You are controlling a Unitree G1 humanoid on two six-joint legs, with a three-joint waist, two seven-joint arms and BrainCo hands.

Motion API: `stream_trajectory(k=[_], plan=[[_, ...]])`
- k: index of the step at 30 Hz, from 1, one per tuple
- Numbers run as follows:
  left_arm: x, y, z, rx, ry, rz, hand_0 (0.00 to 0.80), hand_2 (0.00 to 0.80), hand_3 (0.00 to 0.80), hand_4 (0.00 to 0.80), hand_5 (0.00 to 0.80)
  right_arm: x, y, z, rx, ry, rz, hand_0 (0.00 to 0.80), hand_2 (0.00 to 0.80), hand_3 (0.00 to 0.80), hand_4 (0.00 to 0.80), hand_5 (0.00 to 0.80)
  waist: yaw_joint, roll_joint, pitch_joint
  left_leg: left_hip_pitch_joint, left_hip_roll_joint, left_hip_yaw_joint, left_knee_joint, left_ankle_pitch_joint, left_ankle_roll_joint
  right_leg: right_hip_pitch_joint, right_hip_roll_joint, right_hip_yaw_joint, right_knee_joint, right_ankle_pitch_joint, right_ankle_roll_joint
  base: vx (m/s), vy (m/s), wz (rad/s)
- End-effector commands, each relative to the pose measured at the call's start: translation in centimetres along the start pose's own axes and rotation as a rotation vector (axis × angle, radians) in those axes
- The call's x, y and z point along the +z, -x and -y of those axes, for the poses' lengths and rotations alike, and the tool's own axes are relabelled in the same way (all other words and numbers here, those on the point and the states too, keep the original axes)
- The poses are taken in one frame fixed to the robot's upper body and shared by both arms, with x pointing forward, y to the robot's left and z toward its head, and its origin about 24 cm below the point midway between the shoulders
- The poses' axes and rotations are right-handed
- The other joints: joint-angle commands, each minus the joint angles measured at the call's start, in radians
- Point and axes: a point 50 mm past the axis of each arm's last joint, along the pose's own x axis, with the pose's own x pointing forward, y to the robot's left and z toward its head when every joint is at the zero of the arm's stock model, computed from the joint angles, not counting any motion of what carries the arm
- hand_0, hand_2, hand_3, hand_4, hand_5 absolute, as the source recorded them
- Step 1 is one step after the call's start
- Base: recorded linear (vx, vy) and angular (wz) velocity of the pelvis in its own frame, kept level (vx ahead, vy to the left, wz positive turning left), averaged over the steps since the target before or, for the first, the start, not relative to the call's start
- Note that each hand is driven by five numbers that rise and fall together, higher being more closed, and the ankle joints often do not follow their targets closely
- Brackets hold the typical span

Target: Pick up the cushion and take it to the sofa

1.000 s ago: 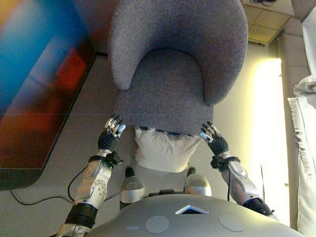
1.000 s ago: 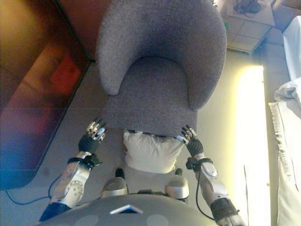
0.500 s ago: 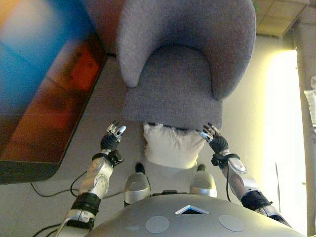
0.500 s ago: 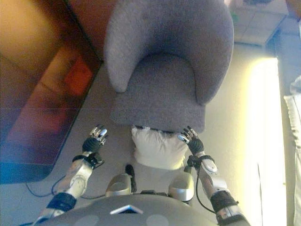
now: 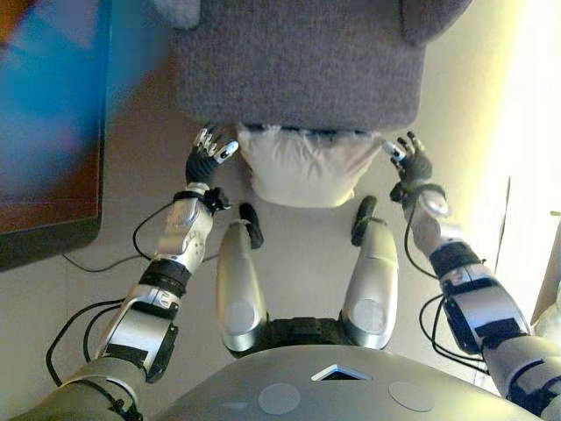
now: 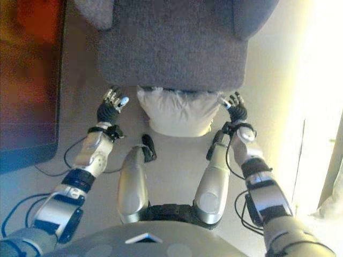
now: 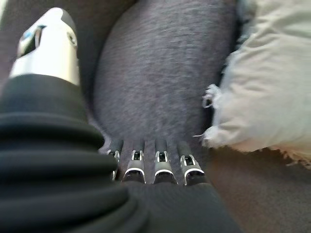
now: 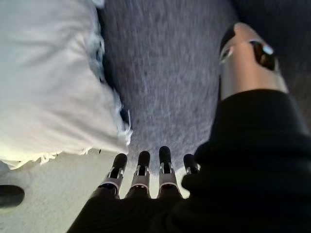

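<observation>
Nearest, both arms reach down: the left hand (image 5: 209, 158) and right hand (image 5: 410, 160) hover with fingers spread and relaxed, holding nothing, one just beside each end of the white cushion (image 5: 302, 167). It lies on the floor (image 5: 302, 254), tucked against the front of the grey armchair (image 5: 298, 61), perhaps partly under it. It looks soft, light, frayed-edged; squeezing both ends together should lift it.

I seem to be standing in a home living room, judging by the grey upholstered armchair (image 5: 298, 61) before me, the fringed white cushion (image 5: 302, 167) leaning at its foot, the pale floor (image 5: 302, 237) and the dark-framed screen (image 5: 48, 132) on my left.
</observation>
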Motion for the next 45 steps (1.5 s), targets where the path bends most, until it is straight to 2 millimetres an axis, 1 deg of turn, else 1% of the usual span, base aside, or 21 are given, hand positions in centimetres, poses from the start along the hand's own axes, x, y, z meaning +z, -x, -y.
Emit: stream_trajectory(k=[1, 4, 7, 8, 9, 10, 11, 13, 15, 16, 19, 24, 28, 36, 39, 45], plan=[[1.3, -0.6, 0.1, -0.021, -0.035, 0.072, 0.000, 0.000, 0.000, 0.000, 0.000, 1.6, -0.4, 1.3, -0.037, 0.002, 0.058, 0.000, 0.000, 0.000, 0.000, 0.000, 0.022, -0.004, -0.043, -0.095, 0.050, -0.070, -0.030, 0.056, -0.058, -0.067, -0.062, 0.094, -0.002, 0.064, 0.066, -0.185, 0.020, -0.01], [2.5, -1.7, 0.4, -0.015, -0.032, 0.095, 0.000, 0.000, 0.000, 0.000, 0.000, 3.6, -1.1, 1.6, -0.023, 0.068, 0.102, 0.000, 0.000, 0.000, 0.000, 0.000, 0.021, 0.009, -0.024, -0.185, 0.055, -0.080, 0.039, 0.040, -0.051, -0.165, -0.062, 0.122, 0.083, 0.042, 0.062, -0.178, -0.013, 0.02], [3.5, -2.4, 0.1, -0.001, -0.023, 0.107, 0.000, 0.000, 0.000, 0.000, 0.000, 4.8, -1.4, 2.0, -0.033, 0.071, 0.121, 0.000, 0.000, 0.000, 0.000, 0.000, 0.021, 0.010, -0.013, -0.259, 0.051, -0.089, 0.103, 0.020, -0.044, -0.244, -0.061, 0.138, 0.155, 0.021, 0.061, -0.097, -0.032, 0.02], [3.7, -2.5, -0.1, 0.009, -0.022, 0.110, 0.000, 0.000, 0.000, 0.000, 0.000, 5.1, -1.5, 2.3, -0.041, 0.067, 0.124, 0.000, 0.000, 0.000, 0.000, 0.000, 0.021, 0.012, -0.002, -0.281, 0.054, -0.099, 0.152, -0.026, -0.051, -0.270, -0.058, 0.149, 0.210, -0.024, 0.069, -0.113, -0.021, 0.05], [4.0, -2.7, -0.1, 0.016, -0.024, 0.114, 0.000, 0.000, 0.000, 0.000, 0.000, 5.3, -1.5, 2.5, -0.046, 0.063, 0.130, 0.000, 0.000, 0.000, 0.000, 0.000, 0.019, 0.011, 0.005, -0.311, 0.046, -0.097, 0.152, 0.003, -0.038, -0.299, -0.057, 0.149, 0.205, 0.007, 0.058, -0.009, -0.029, 0.05], [3.9, -2.7, -0.1, 0.020, -0.026, 0.112, 0.000, 0.000, 0.000, 0.000, 0.000, 5.3, -1.5, 2.6, -0.048, 0.063, 0.128, 0.000, 0.000, 0.000, 0.000, 0.000, 0.020, 0.012, 0.007, -0.310, 0.051, -0.104, 0.181, -0.038, -0.047, -0.301, -0.056, 0.154, 0.238, -0.033, 0.067, -0.098, -0.037, 0.05], [4.2, -3.0, -0.3, 0.045, -0.028, 0.112, 0.000, 0.000, 0.000, 0.000, 0.000, 5.5, -1.5, 2.9, -0.048, 0.062, 0.129, 0.000, 0.000, 0.000, 0.000, 0.000, 0.017, 0.010, 0.020, -0.352, 0.044, -0.110, 0.221, -0.051, -0.040, -0.342, -0.049, 0.158, 0.276, -0.043, 0.061, 0.001, -0.049, 0.05], [4.4, -3.1, -1.0, 0.081, -0.014, 0.111, 0.000, 0.000, 0.000, 0.000, 0.000, 5.6, -1.6, 3.2, -0.031, 0.069, 0.121, 0.000, 0.000, 0.000, 0.000, 0.000, 0.015, 0.009, 0.031, -0.394, 0.037, -0.115, 0.256, -0.062, -0.034, -0.386, -0.041, 0.164, 0.311, -0.052, 0.056, -0.087, -0.041, 0.03], [4.4, -3.2, -1.6, 0.103, 0.003, 0.104, 0.000, 0.000, 0.000, 0.000, 0.000, 5.4, -1.6, 3.1, 0.022, 0.092, 0.097, 0.000, 0.000, 0.000, 0.000, 0.000, 0.013, 0.007, 0.039, -0.427, 0.032, -0.117, 0.286, -0.069, -0.028, -0.418, -0.037, 0.167, 0.336, -0.058, 0.051, -0.059, -0.040, 0.04], [4.3, -3.2, -1.9, 0.104, 0.024, 0.087, 0.000, 0.000, 0.000, 0.000, 0.000, 5.1, -1.5, 2.7, 0.087, 0.119, 0.074, 0.000, 0.000, 0.000, 0.000, 0.000, 0.013, 0.005, 0.044, -0.448, 0.028, -0.120, 0.304, -0.072, -0.025, -0.438, -0.035, 0.168, 0.350, -0.060, 0.047, -0.050, -0.035, 0.07], [3.9, -3.2, -2.4, 0.104, 0.032, 0.049, 0.000, 0.000, 0.000, 0.000, 0.000, 4.6, -1.6, 2.0, 0.204, 0.167, 0.015, 0.000, 0.000, 0.000, 0.000, 0.000, 0.013, 0.000, 0.049, -0.501, 0.020, -0.135, 0.344, -0.076, -0.023, -0.491, -0.029, 0.179, 0.381, -0.060, 0.043, -0.036, -0.028, 0.06], [4.5, -3.8, -3.2, 0.094, 0.055, 0.013, 0.000, 0.000, 0.000, 0.000, 0.000, 5.2, -1.9, 1.5, 0.248, 0.203, -0.006, 0.000, 0.000, 0.000, 0.000, 0.000, 0.014, -0.005, 0.053, -0.552, 0.017, -0.143, 0.400, -0.088, -0.018, -0.541, -0.029, 0.190, 0.420, -0.070, 0.035, 0.007, -0.016, 0.03], [5.2, -4.6, -3.5, 0.105, 0.025, -0.030, 0.000, 0.000, 0.000, 0.000, 0.000, 6.6, -2.5, 1.1, 0.232, 0.200, 0.003, 0.000, 0.000, 0.000, 0.000, 0.000, 0.012, -0.002, 0.051, -0.593, 0.016, -0.150, 0.444, -0.097, -0.017, -0.581, -0.027, 0.202, 0.457, -0.082, 0.030, 0.009, 0.003, 0.03], [8.7, -6.3, -3.2, 0.159, -0.065, -0.001, 0.000, 0.000, 0.000, 0.000, 0.000, 10.1, -3.5, -1.4, 0.193, 0.285, 0.046, 0.000, 0.000, 0.000, 0.000, 0.000, 0.008, 0.002, 0.056, -0.667, 0.017, -0.160, 0.522, -0.119, -0.010, -0.649, -0.022, 0.231, 0.520, -0.108, 0.018, 0.000, 0.000, 0.00], [9.8, -6.8, -3.1, 0.159, -0.110, -0.004, 0.000, 0.000, 0.000, 0.000, 0.000, 11.0, -3.7, -1.8, 0.155, 0.300, 0.053, 0.000, 0.000, 0.000, 0.000, 0.000, 0.007, 0.002, 0.057, -0.681, 0.018, -0.161, 0.534, -0.120, -0.010, -0.663, -0.023, 0.236, 0.528, -0.108, 0.018, 0.000, 0.000, 0.00], [11.3, -7.5, -2.3, 0.086, -0.191, -0.012, 0.000, 0.000, 0.000, 0.000, 0.000, 12.4, -3.9, -2.5, 0.133, 0.321, 0.061, 0.000, 0.000, 0.000, 0.000, 0.000, 0.001, 0.009, 0.057, -0.698, 0.018, -0.159, 0.545, -0.120, -0.011, -0.681, -0.018, 0.245, 0.532, -0.101, 0.017, 0.012, 0.029, 0.00]])
